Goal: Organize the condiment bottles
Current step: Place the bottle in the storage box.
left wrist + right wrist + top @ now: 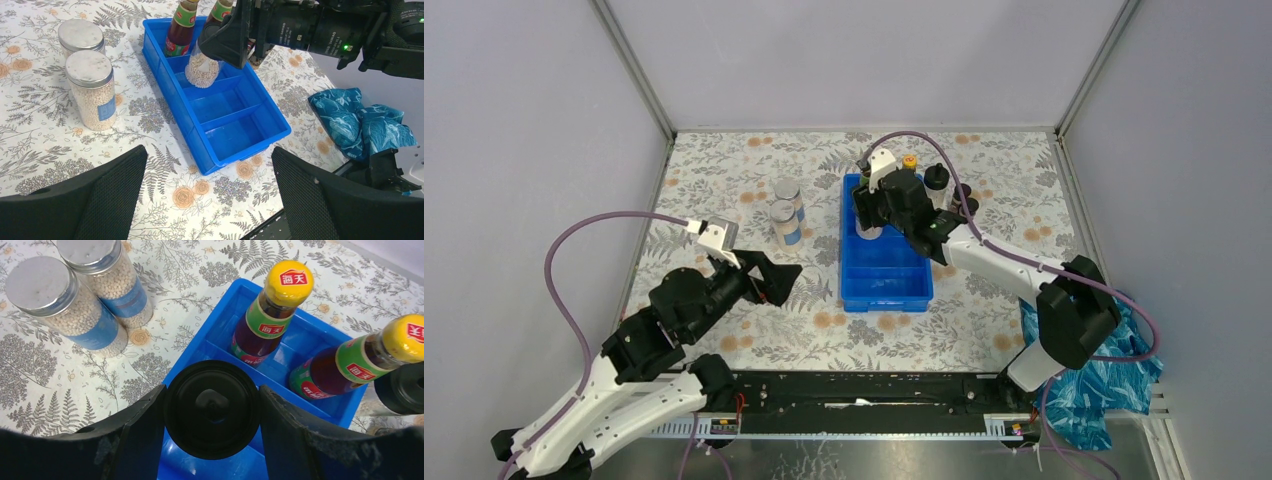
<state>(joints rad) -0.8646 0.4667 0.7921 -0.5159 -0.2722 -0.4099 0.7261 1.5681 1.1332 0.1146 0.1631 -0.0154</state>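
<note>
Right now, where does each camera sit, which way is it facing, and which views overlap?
Top external: above and behind the robot, looking down on the floral table; both arms show.
Left wrist: on the left arm, facing the blue compartmented plastic tray; the open left gripper's mesh fingers frame the bottom.
Right wrist: looks down on a clear bottle's black domed cap, held in the right gripper.
Shared: both wrist views show two silver-lidded jars.

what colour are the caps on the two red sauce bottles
Yellow caps, clearest in the right wrist view.
</note>
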